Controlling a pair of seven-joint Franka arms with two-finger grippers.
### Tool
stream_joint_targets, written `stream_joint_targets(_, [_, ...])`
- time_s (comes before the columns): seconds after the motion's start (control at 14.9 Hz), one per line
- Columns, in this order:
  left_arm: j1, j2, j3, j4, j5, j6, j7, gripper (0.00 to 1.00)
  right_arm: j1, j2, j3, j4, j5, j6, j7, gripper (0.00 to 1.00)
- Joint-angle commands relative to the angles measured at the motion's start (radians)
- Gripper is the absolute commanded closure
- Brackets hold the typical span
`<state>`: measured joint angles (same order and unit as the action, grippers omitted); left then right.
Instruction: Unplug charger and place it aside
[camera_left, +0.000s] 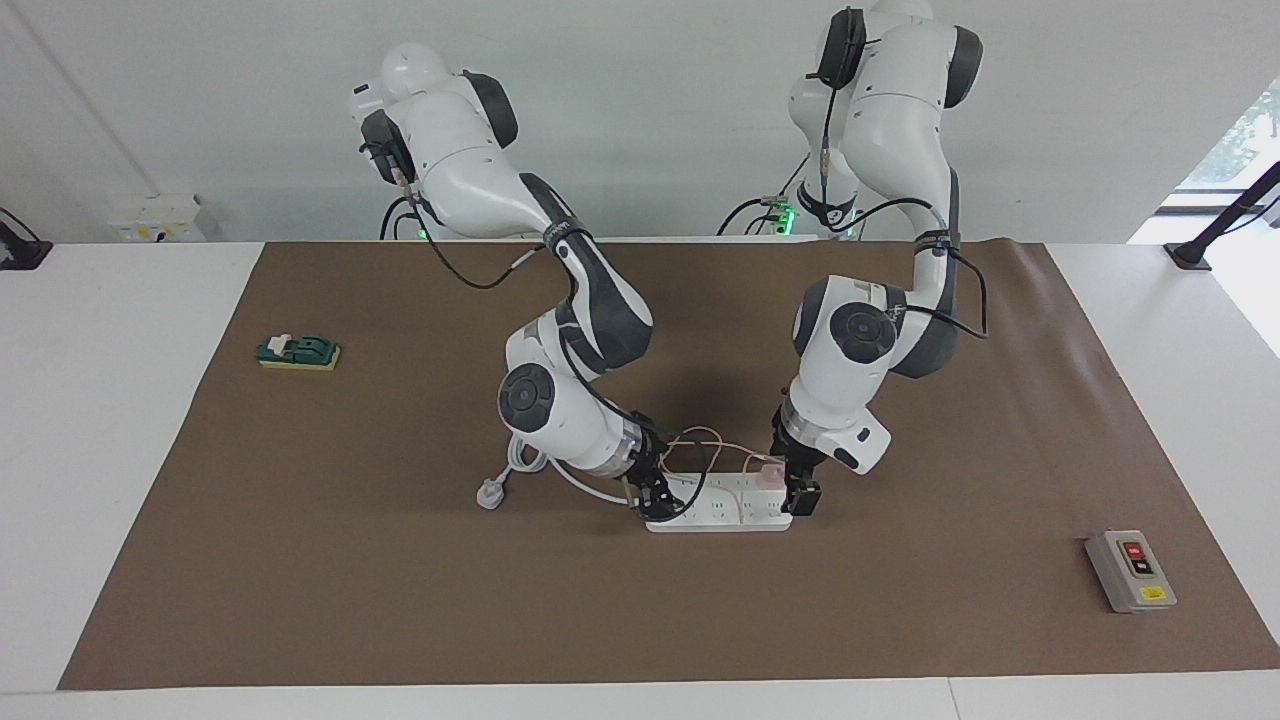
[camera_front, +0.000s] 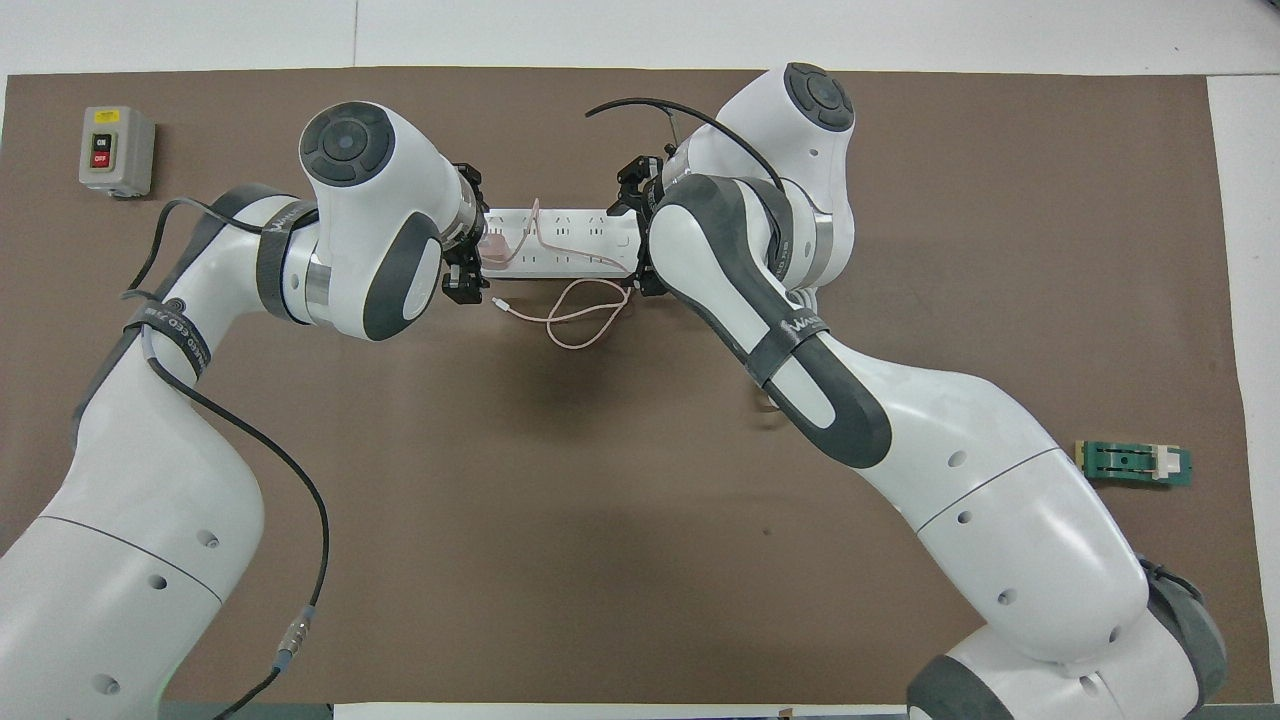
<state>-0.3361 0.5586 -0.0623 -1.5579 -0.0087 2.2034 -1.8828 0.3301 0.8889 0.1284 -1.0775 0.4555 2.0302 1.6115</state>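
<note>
The charger (camera_left: 768, 472) is a small pale-pink cube plugged into the white power strip (camera_left: 715, 505) at the strip's end toward the left arm. Its thin pink cable (camera_front: 580, 320) loops over the strip and onto the mat nearer to the robots. My left gripper (camera_left: 800, 492) is down at that end of the strip, right beside the charger (camera_front: 493, 245). My right gripper (camera_left: 655, 497) is down on the strip's other end (camera_front: 600, 240). Both hands hide the strip's ends in the overhead view.
The strip's thick white cord and plug (camera_left: 490, 492) lie toward the right arm's end. A grey switch box (camera_left: 1130, 570) with a red button sits toward the left arm's end. A green block (camera_left: 298, 351) lies toward the right arm's end. A brown mat (camera_left: 400, 600) covers the table.
</note>
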Motion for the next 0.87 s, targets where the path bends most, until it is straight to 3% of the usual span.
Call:
stream_joint_targets(0.0, [-0.009,-0.025,0.009,-0.019,0.019,-0.011,-0.013,0.0,-0.005,0.025,0.005,0.025,0.02,0.013,-0.028,0.05])
stream_joint_targets(0.27, [-0.011,-0.025,0.009,-0.019,0.019,-0.008,-0.015,0.0,-0.005,0.024,0.0,0.013,0.1,0.062,-0.018,0.04])
stream_joint_targets(0.8, [-0.014,-0.025,0.009,-0.019,0.019,-0.004,-0.015,0.0,0.0,0.004,0.0,-0.073,0.106,0.171,0.002,0.04])
